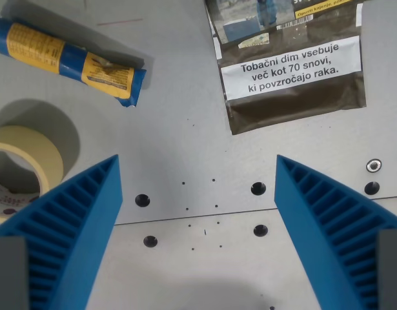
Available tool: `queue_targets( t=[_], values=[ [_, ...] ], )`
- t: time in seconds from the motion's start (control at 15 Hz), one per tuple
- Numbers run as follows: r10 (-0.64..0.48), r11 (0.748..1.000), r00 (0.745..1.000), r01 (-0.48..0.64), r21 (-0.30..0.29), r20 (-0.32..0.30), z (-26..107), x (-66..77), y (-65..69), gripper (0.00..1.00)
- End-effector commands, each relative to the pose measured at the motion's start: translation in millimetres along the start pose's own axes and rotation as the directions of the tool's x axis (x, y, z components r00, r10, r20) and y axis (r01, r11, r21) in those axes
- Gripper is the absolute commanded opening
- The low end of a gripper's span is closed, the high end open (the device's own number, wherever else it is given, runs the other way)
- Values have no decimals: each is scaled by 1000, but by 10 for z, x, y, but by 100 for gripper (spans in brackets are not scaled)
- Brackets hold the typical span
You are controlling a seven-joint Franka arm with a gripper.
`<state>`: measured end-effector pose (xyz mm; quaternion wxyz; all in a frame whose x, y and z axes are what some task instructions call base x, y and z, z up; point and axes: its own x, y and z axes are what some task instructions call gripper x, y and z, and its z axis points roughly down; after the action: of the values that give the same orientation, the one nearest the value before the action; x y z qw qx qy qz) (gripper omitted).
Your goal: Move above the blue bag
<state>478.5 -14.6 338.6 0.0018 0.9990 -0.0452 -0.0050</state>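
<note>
The blue bag (72, 57) is a rolled blue bundle with a yellow label. It lies slanted on the grey table at the wrist view's upper left. My gripper (198, 169) is open and empty. Its two blue ribbed fingers (72, 223) stand wide apart at the bottom of the view. The gripper hangs over bare table, below and to the right of the bag in the picture. Nothing is between the fingers.
A brown tobacco pouch (292, 58) with a white warning label lies at the upper right. A roll of cream masking tape (31, 158) sits at the left edge, partly behind the left finger. The grey table (185, 129) has several screw holes and a seam.
</note>
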Motion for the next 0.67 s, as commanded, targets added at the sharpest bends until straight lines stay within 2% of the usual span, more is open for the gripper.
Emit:
queue_targets(
  t=[0.07, 0.4, 0.67],
  values=[
    [1, 1000, 1000, -1, 0, -3, -16, -1, 0, 100],
    [-17, 1000, 1000, 17, 1, -4, -11, -1, -4, 100],
    [-74, 997, 997, 74, 3, -9, 19, 3, -26, 100]
  ],
)
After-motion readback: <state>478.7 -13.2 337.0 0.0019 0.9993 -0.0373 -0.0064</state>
